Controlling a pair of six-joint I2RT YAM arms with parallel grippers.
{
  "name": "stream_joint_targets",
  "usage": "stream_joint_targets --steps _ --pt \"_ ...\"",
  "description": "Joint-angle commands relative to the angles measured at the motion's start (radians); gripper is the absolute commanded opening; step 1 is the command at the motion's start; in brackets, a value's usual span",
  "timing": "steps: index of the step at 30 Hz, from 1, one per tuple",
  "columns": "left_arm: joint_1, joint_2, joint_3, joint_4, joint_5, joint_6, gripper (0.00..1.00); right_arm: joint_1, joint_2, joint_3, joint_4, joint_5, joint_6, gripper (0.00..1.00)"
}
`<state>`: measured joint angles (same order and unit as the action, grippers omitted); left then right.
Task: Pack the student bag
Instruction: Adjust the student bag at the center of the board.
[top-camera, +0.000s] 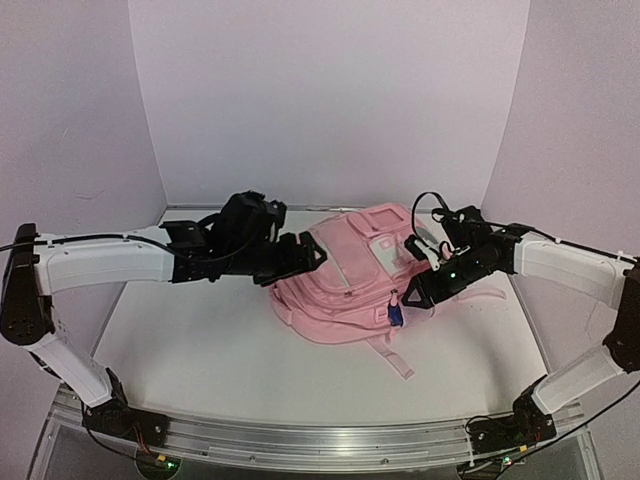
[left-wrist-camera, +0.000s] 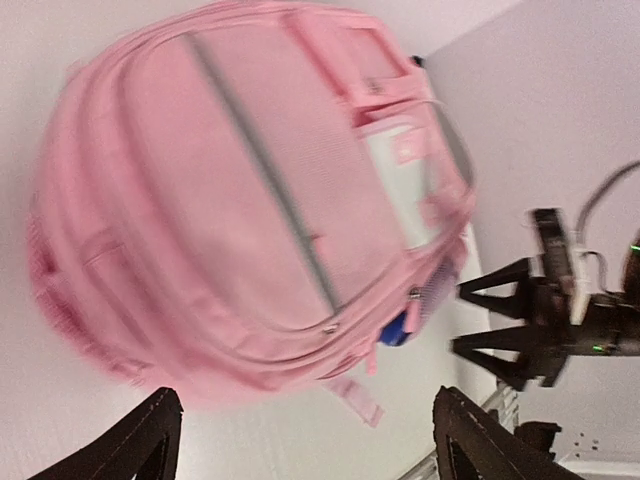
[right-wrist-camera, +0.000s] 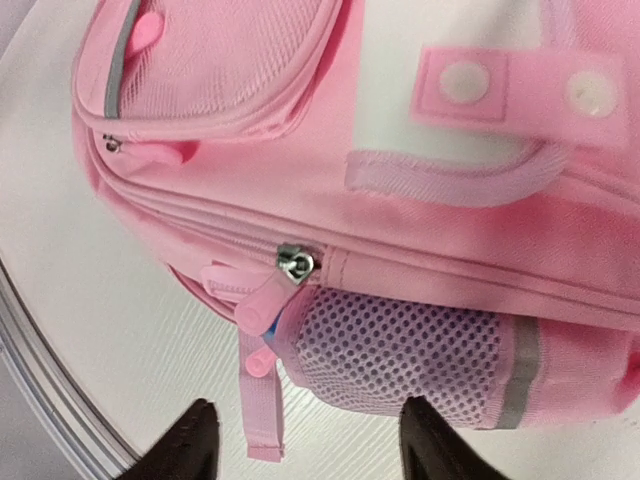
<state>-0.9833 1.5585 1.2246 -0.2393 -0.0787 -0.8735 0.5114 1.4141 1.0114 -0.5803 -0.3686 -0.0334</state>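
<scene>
Backdrop: white counter (top-camera: 180, 340) inside pale walls.
Bag: student bag (top-camera: 345, 270) lies flat at centre frame, long axis running lower left to upper right.
Left hand (top-camera: 312, 258): fingers spread, empty, off the bag's left edge.
Right hand (top-camera: 415, 297): spread, empty, beside the mesh pocket (right-wrist-camera: 400, 345).
My read: I judge the right hand nearer the zip pull (right-wrist-camera: 292, 262).

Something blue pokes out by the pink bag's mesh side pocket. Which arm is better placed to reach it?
Probably the right: the right gripper hovers open beside the mesh pocket and the blue thing. The left gripper, also open, is on the opposite side of the student bag.
</scene>
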Motion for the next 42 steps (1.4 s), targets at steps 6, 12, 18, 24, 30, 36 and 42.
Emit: stream_joint_targets --steps 6,12,18,24,30,36,42 --pt "0.095 -0.076 -0.224 -0.172 -0.110 -0.315 0.95 0.087 -0.044 0.037 -0.022 0.180 0.034 0.98" --pt "0.149 0.007 -0.136 -0.225 -0.091 -0.239 1.00 0.116 0.027 -0.013 0.032 0.194 0.094 0.98" --pt "0.246 0.175 0.007 -0.186 0.026 -0.099 1.00 0.125 0.128 -0.023 0.082 0.288 0.110 0.98" --pt "0.314 0.354 0.165 -0.198 0.144 -0.033 0.94 0.116 0.130 -0.041 0.107 0.534 0.112 0.98" --pt "0.320 0.445 0.181 -0.195 0.251 -0.040 0.47 0.047 0.128 -0.075 0.150 0.614 0.058 0.87" --pt "0.254 0.360 0.030 -0.126 0.305 -0.045 0.09 -0.070 0.180 -0.064 0.188 0.570 -0.025 0.82" --pt "0.017 0.296 0.003 -0.187 0.282 -0.021 0.00 -0.094 0.260 0.045 0.197 0.294 -0.047 0.82"
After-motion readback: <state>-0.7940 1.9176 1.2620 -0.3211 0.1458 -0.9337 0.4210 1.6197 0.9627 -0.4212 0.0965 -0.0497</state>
